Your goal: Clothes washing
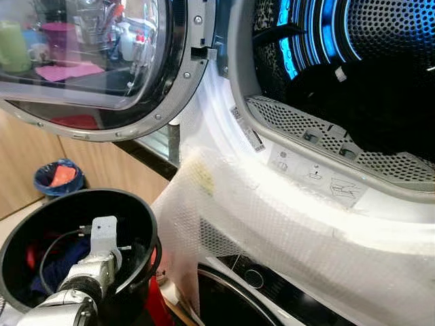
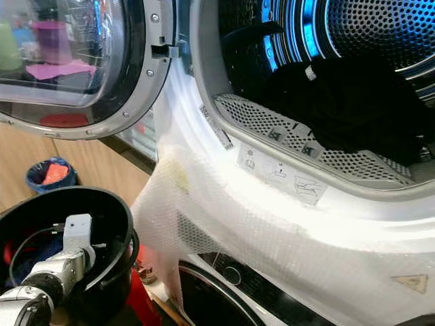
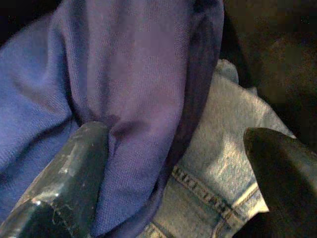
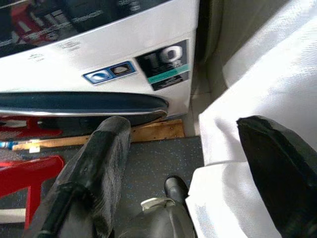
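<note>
Left gripper (image 3: 173,173): reached down inside the bucket (image 1: 132,204); jaws spread, one finger (image 3: 74,163) pressed on the blue cloth (image 3: 109,74), the other over the denim (image 3: 218,168).
Blue cloth: soft fine knit, folded in ridges, lay between the jaws and beyond them.
Denim: pale, coarse weave with a stitched seam, lay under the blue cloth, between the jaws.
Bucket: round, black, smooth plastic, held the clothes; a red patch showed inside.
Right gripper (image 4: 183,163): hung low over the speckled dark floor (image 4: 163,158); jaws spread, holding nothing.
Lower machine (image 4: 99,64): glossy white front beyond the right jaws, with a dark label reading "10".
White sheet (image 4: 267,84): woven, draped beside one right finger.
Drum (image 2: 380,41): perforated metal, lit blue, with a dark garment (image 2: 340,102) inside.
Door (image 1: 88,61): round, glass in a grey ring, swung open.
Bubble wrap (image 1: 272,224): dimpled, clear-white, draped over the machine front below the drum.
Rim stickers (image 1: 312,173): small icons, text unreadable.
</note>
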You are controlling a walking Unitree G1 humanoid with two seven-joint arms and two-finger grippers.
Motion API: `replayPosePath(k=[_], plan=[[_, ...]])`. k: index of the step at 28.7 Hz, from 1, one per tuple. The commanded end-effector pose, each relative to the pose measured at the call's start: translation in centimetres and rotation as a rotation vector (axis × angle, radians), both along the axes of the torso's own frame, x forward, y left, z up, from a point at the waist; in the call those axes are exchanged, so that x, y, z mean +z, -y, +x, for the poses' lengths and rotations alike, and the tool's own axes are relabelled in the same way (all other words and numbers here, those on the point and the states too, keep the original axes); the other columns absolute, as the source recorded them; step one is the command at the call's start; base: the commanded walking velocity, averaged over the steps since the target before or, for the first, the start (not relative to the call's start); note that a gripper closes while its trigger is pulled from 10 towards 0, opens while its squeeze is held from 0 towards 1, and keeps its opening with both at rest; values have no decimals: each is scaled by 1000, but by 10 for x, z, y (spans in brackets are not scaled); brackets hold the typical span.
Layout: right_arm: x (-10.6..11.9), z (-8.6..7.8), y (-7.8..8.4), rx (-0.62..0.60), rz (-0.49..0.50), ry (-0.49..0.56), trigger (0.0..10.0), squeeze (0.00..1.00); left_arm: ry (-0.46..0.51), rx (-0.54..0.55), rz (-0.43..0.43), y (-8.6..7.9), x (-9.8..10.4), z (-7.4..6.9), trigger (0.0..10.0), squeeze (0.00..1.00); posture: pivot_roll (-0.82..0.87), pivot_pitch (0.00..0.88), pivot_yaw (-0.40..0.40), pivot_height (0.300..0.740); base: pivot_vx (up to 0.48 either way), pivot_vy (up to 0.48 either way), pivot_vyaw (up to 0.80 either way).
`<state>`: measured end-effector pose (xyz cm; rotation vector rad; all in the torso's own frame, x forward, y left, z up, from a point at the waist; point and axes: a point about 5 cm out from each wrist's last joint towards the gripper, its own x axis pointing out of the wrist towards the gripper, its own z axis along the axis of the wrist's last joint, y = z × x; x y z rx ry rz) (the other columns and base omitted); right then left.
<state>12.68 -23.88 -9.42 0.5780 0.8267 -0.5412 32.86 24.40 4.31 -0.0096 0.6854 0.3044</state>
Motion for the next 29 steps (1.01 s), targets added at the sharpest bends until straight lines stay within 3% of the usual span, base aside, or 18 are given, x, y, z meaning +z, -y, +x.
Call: replayPosePath(k=[1, 8, 9, 10, 11, 29], plan=[[2, -1, 7, -30, -12, 9, 10000, 0, -56, 0, 19, -2, -7, -6, 10000, 0, 78, 57, -121, 740, 0, 0, 0], [1, 2, 1, -42, 8, 20, 10000, 0, -77, -2, 75, -17, -7, -12, 10000, 0, 89, 74, -103, 740, 0, 0, 0], [1, 2, 0, -42, 10, 20, 10000, 0, -79, -4, 76, -17, -7, -12, 4824, 0, 90, 75, -102, 740, 0, 0, 0], [1, 2, -1, -42, 12, 20, 10000, 0, -81, -3, 76, -17, -8, -13, 3098, 0, 96, 77, -102, 740, 0, 0, 0], [1, 3, -2, -43, 15, 21, 10000, 0, -81, -3, 71, -17, -8, -13, 0, 0, 97, 78, -100, 740, 0, 0, 0], [-2, 7, -19, -34, 74, 17, 10000, 0, -84, -65, 41, -5, -12, -12, 0, 0, 110, 76, -74, 740, 0, 0, 0]])
